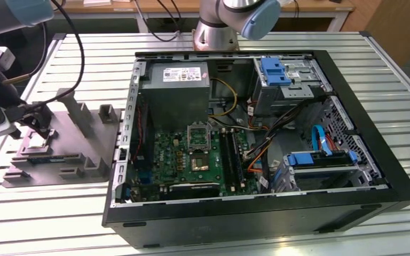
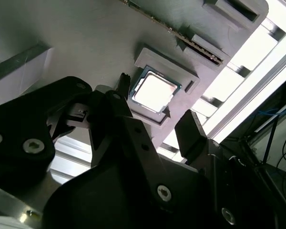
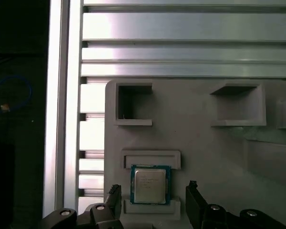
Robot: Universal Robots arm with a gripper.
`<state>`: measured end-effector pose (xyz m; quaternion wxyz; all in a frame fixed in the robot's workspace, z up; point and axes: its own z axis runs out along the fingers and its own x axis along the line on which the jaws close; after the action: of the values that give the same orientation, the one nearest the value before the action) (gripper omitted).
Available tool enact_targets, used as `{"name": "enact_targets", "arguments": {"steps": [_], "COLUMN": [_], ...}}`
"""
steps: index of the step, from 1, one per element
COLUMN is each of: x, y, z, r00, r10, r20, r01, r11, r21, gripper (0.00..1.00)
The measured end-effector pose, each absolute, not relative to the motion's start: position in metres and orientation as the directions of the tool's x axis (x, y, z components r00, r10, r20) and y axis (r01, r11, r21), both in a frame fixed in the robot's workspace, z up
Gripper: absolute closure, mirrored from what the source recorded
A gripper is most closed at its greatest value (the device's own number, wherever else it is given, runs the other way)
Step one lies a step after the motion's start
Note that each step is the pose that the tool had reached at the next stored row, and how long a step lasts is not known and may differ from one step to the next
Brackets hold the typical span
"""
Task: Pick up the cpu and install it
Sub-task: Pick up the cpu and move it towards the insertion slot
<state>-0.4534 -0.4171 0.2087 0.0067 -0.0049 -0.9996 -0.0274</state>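
The cpu (image 3: 150, 185) is a small silvery square chip with a thin blue-green rim, lying flat in a recess of the grey fixture plate (image 3: 200, 143). In both wrist views my gripper (image 3: 153, 187) is open, with one dark finger (image 3: 115, 195) on each side of the chip and a gap between each and the chip's edges. Seen in the second wrist view, the cpu (image 2: 154, 90) lies between the fingertips (image 2: 188, 126). My gripper (image 1: 38, 130) hangs over the fixture plate (image 1: 62, 154) at the exterior view's left. The motherboard's socket (image 1: 199, 161) lies inside the open computer case (image 1: 262, 213).
The case holds a grey power supply (image 1: 180, 90), blue drive brackets (image 1: 275, 71), cables and memory sticks. The fixture plate has raised blocks and slots (image 1: 107, 113). A second arm's base (image 1: 217, 32) stands behind the case. All rests on a slatted metal table (image 1: 41, 213).
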Motion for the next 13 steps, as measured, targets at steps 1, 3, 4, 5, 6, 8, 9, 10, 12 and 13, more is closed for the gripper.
{"name": "enact_targets", "arguments": {"steps": [1, 3, 4, 5, 6, 8, 9, 10, 12, 13], "x": [-0.4534, -0.4534, -0.4534, -0.4534, -0.4534, -0.4536, -0.4536, -0.4537, -0.4538, -0.4538], "y": [-0.4172, -0.4172, -0.417, -0.4168, -0.4167, -0.4166, -0.4165, -0.4164, -0.416, -0.4158], "z": [0.2085, 0.2081, 0.2077, 0.2071, 0.2064, 0.2054, 0.2046, 0.2038, 0.202, 0.2008], "r00": [-1.0, -1.0, -1.0, -1.0, -1.0, -1.0, -0.999, -0.999, -0.999, -0.999], "r10": [0.009, 0.01, 0.011, 0.013, 0.016, 0.026, 0.032, 0.037, 0.041, 0.042], "r20": [0.014, 0.014, 0.014, 0.014, 0.014, 0.014, 0.014, 0.014, 0.014, 0.014], "r01": [0.01, 0.01, 0.012, 0.014, 0.017, 0.026, 0.033, 0.038, 0.042, 0.042], "r11": [0.999, 0.999, 0.999, 0.999, 0.999, 0.999, 0.998, 0.998, 0.998, 0.998], "r21": [0.049, 0.046, 0.046, 0.046, 0.046, 0.046, 0.046, 0.046, 0.046, 0.047], "gripper": [0.35, 0.35, 0.35, 0.35, 0.35, 0.35, 0.35, 0.35, 0.35, 0.35]}}
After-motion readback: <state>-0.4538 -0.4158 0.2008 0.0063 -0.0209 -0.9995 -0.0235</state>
